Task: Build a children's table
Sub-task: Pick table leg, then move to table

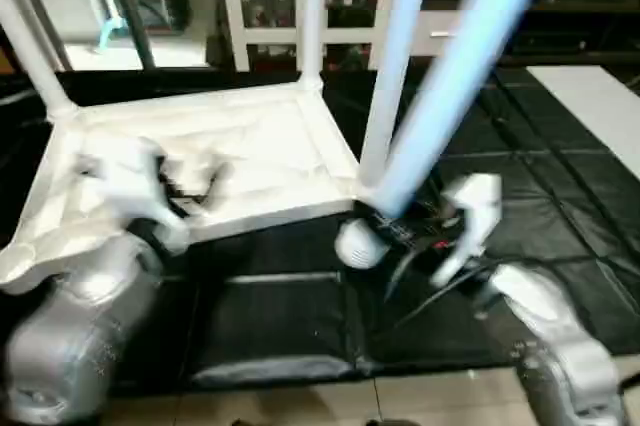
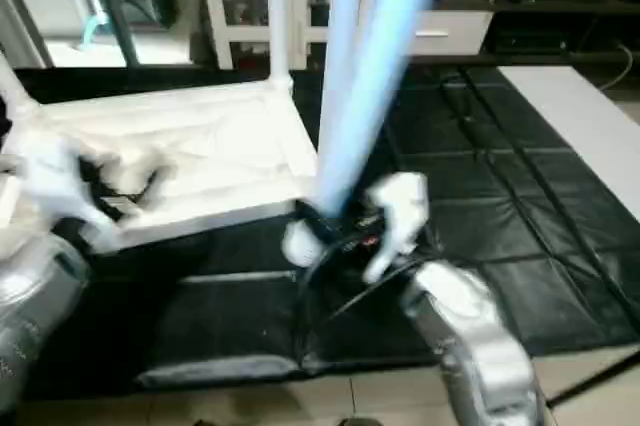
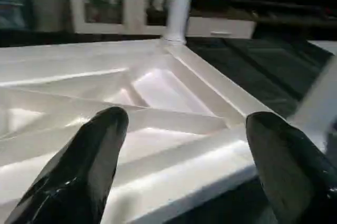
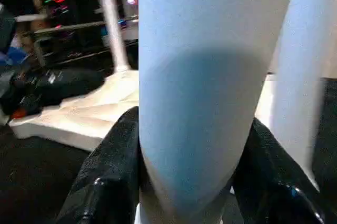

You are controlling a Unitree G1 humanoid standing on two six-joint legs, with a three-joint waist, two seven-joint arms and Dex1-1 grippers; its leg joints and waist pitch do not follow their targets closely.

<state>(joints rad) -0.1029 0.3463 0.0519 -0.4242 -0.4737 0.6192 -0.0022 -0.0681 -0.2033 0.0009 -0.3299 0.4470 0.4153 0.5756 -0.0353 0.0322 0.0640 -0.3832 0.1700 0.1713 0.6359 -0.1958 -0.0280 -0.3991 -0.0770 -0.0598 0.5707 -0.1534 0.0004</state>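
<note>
The table top [image 1: 200,166] lies upside down on the black floor mats [image 1: 560,206], in the left half of the left eye picture, with its ribbed underside facing up. Three legs already stand upright in their corner sockets: one at the far left corner [image 1: 30,36], one at the far right corner [image 1: 310,6], and one at the near right corner [image 1: 395,56]. The near left corner, at the lower left of the picture, seems to have no leg yet, but the left arm partly hides it, so I cannot say it surely.

The right tool [image 1: 400,231] is closed around the thick lower end of the fourth leg [image 1: 470,56]. In the right wrist picture its two black fingers [image 4: 113,166] press on both sides of the pale tube. This leg leans: its long axis goes from the tool, at the lower middle of the picture, up to the upper right corner. Its held end is just beside the near right corner of the top, close to the leg that already stands there.

The left tool [image 1: 185,191] hovers over the near edge of the top, its jaws wide open and holding nothing.

I judge that the free socket lies to the left of the held leg, across the whole near edge. The left arm is nearer to it, but the right arm carries the leg, so the leg must travel leftward and be brought upright.
</note>
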